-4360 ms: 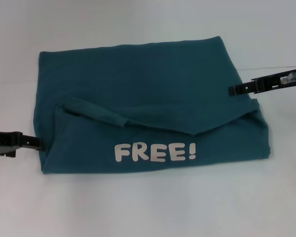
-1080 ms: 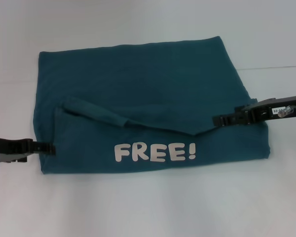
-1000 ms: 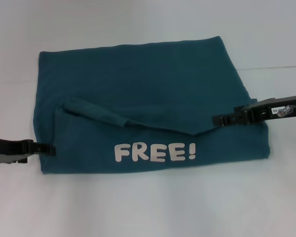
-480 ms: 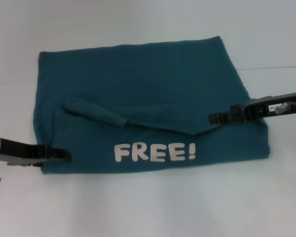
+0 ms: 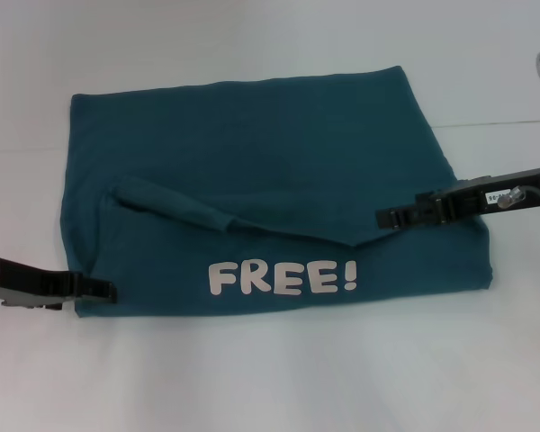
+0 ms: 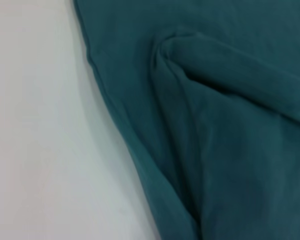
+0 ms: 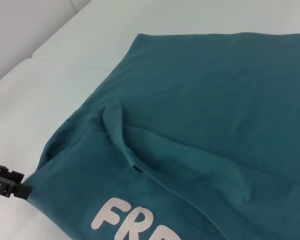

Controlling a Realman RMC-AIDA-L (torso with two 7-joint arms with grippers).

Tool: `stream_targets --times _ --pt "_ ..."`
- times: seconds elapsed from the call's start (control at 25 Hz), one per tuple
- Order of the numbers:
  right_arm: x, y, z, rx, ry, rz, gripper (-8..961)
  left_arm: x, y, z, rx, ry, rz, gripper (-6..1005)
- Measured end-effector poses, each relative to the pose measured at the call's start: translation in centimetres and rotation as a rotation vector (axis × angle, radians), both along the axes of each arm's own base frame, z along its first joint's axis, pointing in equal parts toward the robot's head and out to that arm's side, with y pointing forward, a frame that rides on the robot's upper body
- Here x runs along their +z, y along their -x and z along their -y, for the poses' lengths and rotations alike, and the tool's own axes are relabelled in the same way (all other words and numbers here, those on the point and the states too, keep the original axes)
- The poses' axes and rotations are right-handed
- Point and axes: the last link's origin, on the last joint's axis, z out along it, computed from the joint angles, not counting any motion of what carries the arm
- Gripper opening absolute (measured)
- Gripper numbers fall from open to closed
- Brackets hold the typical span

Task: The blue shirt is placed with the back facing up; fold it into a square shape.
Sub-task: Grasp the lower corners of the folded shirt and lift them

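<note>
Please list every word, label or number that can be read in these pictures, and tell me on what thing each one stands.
"FREE!" in white block letters on the folded-over near part of the blue shirt; the right wrist view shows only "FR" and part of a third letter.
A small white label on the right arm, behind the right gripper: too small to read.
No other text is visible.

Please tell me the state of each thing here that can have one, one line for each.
Dark teal-blue cotton T-shirt: partly folded, near flap turned over, white "FREE!" lettering showing.
Left end effector: at the shirt's near left edge.
Right end effector: over the shirt's right side.
</note>
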Motion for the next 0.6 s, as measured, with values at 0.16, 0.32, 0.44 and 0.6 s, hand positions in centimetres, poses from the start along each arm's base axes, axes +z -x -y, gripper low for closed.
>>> stream_targets --times 0.16,0.32,0.44,0.6 --pt "0.00 0.16 -0.10 0.004 0.000 0.001 917 -0.19 0.00 0.07 0.001 0.004 0.002 908" --pt "0.02 0.18 -0.13 0.005 -0.001 0.001 917 -0.49 -0.28 -0.01 -0.005 0.010 0.007 906" --pt "0.01 0.21 -0.16 0.006 -0.001 0.002 917 -0.74 -0.51 -0.03 -0.012 0.018 0.005 905" --pt "-0.02 0.26 -0.18 0.007 0.001 0.001 917 -1.00 -0.66 -0.04 -0.013 0.017 0.008 882"
